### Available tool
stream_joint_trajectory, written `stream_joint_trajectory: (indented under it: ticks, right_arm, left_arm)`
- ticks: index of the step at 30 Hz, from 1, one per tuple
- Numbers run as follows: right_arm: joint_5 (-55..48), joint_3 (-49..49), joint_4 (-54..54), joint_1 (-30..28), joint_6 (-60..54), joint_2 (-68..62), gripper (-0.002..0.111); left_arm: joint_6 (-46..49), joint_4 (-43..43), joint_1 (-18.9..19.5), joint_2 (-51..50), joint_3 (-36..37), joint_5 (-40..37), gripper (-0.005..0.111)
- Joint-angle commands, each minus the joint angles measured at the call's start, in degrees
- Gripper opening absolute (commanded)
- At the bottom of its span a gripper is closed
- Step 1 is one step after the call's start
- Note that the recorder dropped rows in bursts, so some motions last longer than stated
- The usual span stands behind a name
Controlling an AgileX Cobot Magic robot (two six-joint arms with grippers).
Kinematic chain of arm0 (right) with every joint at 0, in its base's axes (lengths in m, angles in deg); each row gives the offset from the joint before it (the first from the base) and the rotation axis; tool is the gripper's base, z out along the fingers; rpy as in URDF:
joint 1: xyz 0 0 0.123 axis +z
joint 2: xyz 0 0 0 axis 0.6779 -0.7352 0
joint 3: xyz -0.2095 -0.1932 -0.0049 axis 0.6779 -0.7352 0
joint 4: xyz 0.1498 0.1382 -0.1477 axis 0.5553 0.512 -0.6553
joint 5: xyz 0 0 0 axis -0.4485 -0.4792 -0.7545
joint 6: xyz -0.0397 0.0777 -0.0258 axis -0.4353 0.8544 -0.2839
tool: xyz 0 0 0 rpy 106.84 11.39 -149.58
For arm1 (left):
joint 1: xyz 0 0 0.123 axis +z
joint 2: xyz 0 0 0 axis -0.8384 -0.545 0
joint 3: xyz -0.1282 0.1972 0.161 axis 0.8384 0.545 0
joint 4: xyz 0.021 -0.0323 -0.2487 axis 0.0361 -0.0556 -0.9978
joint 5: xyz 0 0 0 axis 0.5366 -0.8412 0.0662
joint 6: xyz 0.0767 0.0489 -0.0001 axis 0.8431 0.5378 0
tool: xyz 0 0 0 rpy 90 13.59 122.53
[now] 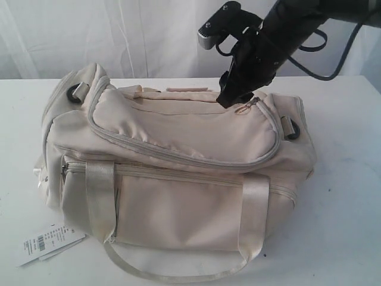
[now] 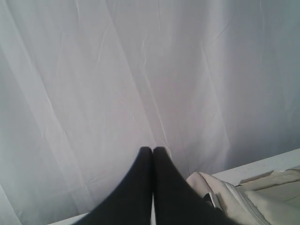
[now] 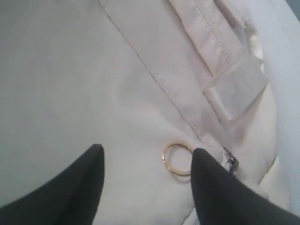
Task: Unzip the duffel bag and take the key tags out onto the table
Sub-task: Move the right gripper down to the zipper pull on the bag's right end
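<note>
The cream duffel bag (image 1: 178, 173) lies zipped on the white table (image 1: 345, 226), its grey zipper trim curving round the top flap. My right gripper (image 1: 233, 98) hovers over the bag's top right end, open, just beside the zipper pull (image 1: 249, 106). In the right wrist view the right gripper (image 3: 147, 154) has its fingers spread over cream fabric, one fingertip (image 3: 201, 161) next to the gold pull ring (image 3: 176, 158). My left gripper (image 2: 153, 150) is shut on nothing, pointing at the curtain, with the bag's end (image 2: 243, 192) beside it. The key tags are out of view.
A white paper barcode tag (image 1: 47, 243) lies on the table at the bag's front left corner. The satin strap handles (image 1: 178, 271) loop down to the table's front edge. A white curtain (image 1: 119, 36) hangs behind the table.
</note>
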Motion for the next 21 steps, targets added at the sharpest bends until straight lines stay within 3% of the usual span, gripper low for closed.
stream_joint_trajectory:
  ticks: [1,7,13,21]
  right_arm:
    - [2.18,0.50,-3.12,-0.01,-1.89,-1.97,0.053]
    - [2.04,0.50,-7.60,-0.01,-1.89,-5.00,0.053]
    - [5.90,0.50,-7.60,-0.01,-1.89,-7.78,0.050]
    - [7.46,0.50,-12.11,-0.01,-1.21,-10.45,0.028]
  left_arm:
    - [-0.52,-0.12,-0.41,0.62,-0.60,-0.08,0.000]
    - [-0.52,-0.12,-0.41,0.62,-0.35,0.02,0.000]
    - [-1.18,-0.12,-0.41,0.62,4.23,4.87,0.000]
    - [-1.76,-0.12,-0.41,0.62,5.93,6.09,0.000]
